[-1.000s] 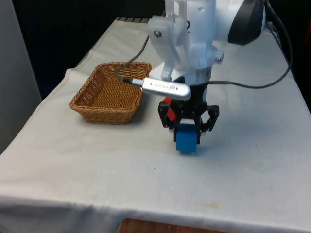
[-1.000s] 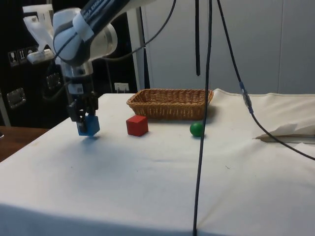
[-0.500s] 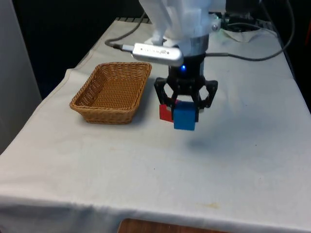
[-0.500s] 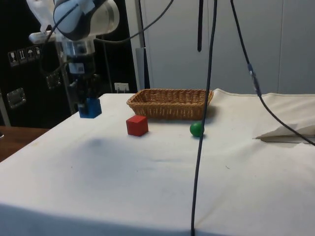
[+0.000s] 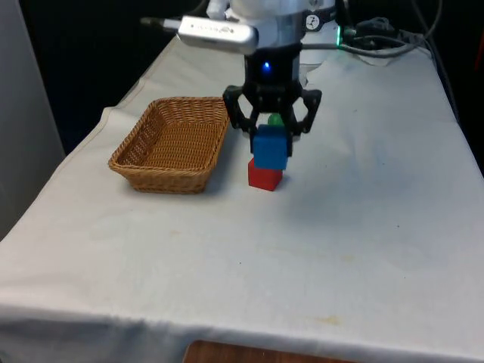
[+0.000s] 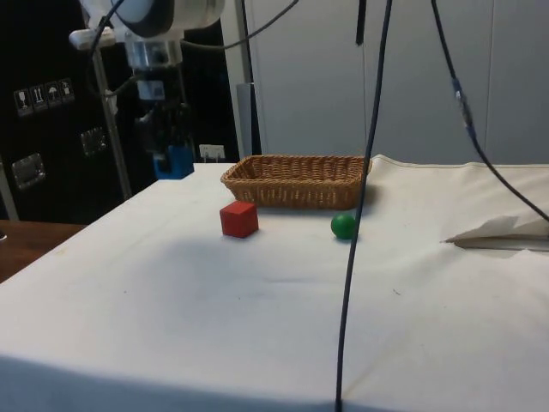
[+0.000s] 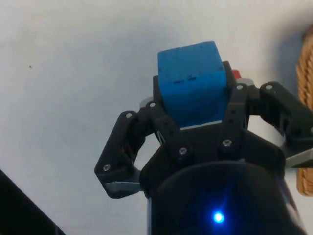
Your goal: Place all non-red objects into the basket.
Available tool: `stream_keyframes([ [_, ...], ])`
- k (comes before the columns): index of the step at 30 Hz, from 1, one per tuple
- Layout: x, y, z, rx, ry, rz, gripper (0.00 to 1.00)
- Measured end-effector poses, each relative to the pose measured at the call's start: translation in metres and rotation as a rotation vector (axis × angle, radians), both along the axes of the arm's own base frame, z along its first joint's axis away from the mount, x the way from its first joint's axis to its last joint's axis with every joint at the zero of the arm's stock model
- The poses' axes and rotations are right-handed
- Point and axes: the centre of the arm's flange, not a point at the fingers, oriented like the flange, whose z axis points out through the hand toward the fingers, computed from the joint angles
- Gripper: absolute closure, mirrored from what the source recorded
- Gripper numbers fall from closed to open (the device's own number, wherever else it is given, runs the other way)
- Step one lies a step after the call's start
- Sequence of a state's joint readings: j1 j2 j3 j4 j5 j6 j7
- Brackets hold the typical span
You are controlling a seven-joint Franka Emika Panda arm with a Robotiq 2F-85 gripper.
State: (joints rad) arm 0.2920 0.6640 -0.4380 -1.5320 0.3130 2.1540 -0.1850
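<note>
My gripper [image 5: 271, 138] hangs well above the table, shut on a blue cube [image 5: 270, 150] [image 6: 174, 161] [image 7: 191, 83]. In the front view the blue cube overlaps the red cube [image 5: 265, 177], which rests on the cloth below it; in the side view the red cube [image 6: 238, 219] lies apart from the gripper [image 6: 171, 154], nearer the basket. A green ball [image 6: 343, 226] rests on the cloth near the wicker basket [image 6: 296, 180]; in the front view a bit of the ball [image 5: 276, 120] peeks out behind the fingers. The basket [image 5: 172, 144] stands at the front view's left and holds nothing.
Black cables [image 6: 356, 206] hang down in front of the side camera. A folded white cloth [image 6: 502, 232] lies at the side view's right. In the wrist view the basket's rim [image 7: 305, 112] shows beside the gripper.
The gripper has risen with the blue cube, from just above the cloth to well above it, and moved towards the table's far end and the basket. The red cube and ball stayed put.
</note>
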Motion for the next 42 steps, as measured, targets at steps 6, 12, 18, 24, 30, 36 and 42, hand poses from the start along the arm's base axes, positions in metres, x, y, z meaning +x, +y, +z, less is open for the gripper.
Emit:
stream_keyframes([
  [6,-0.012,-0.015,0.015,-0.006,-0.004,0.003,0.98],
  [12,-0.021,-0.029,0.029,-0.018,-0.011,0.008,0.98],
  [18,-0.029,-0.044,0.038,-0.021,-0.015,0.014,0.98],
  [24,-0.042,-0.063,0.05,-0.019,-0.021,0.023,0.98],
  [30,-0.053,-0.074,0.056,-0.018,-0.022,0.035,0.98],
  [36,-0.065,-0.084,0.057,-0.02,-0.02,0.047,0.98],
  [42,-0.08,-0.097,0.056,-0.028,-0.014,0.063,0.98],
])
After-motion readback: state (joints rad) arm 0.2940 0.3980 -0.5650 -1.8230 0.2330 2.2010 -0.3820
